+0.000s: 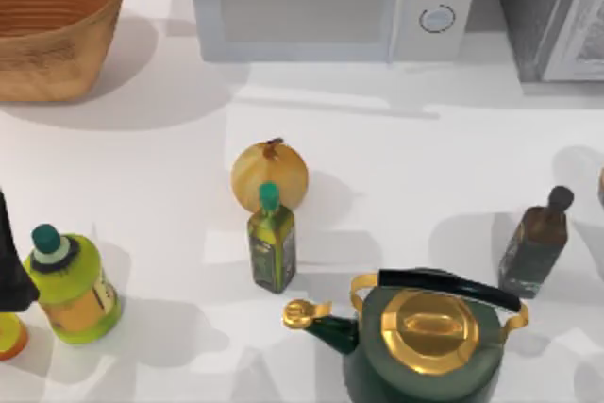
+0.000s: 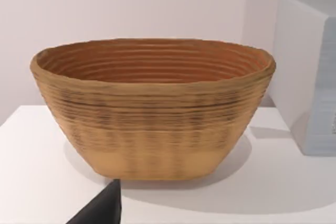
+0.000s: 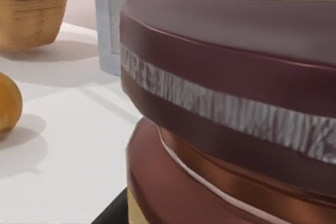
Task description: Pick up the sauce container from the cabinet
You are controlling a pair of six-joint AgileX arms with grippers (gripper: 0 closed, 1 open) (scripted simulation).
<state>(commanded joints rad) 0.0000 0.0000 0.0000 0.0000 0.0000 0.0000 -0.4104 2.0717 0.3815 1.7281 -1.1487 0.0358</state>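
The sauce container [image 3: 236,51] looms very close in the right wrist view, with a dark maroon lid, a silvery band around it and a tan-orange body below. A dark part of my right gripper [image 3: 113,211] pokes up beside the jar's base. A brown sliver at the top view's right edge may be the same jar. The cabinet [image 1: 552,7] is the dark grey box at the back right, with a pale streaked door panel. My left arm [image 1: 9,252] shows as a dark shape at the left edge, and my left gripper [image 2: 105,208] is well in front of the woven basket [image 2: 152,108].
A white microwave [image 1: 330,2] stands at the back centre, with the basket [image 1: 52,21] at the back left. On the table are an onion [image 1: 270,175], an olive-green bottle [image 1: 273,243], a slim dark bottle [image 1: 536,244], a green and gold kettle [image 1: 425,337] and a yellow-green bottle [image 1: 71,285].
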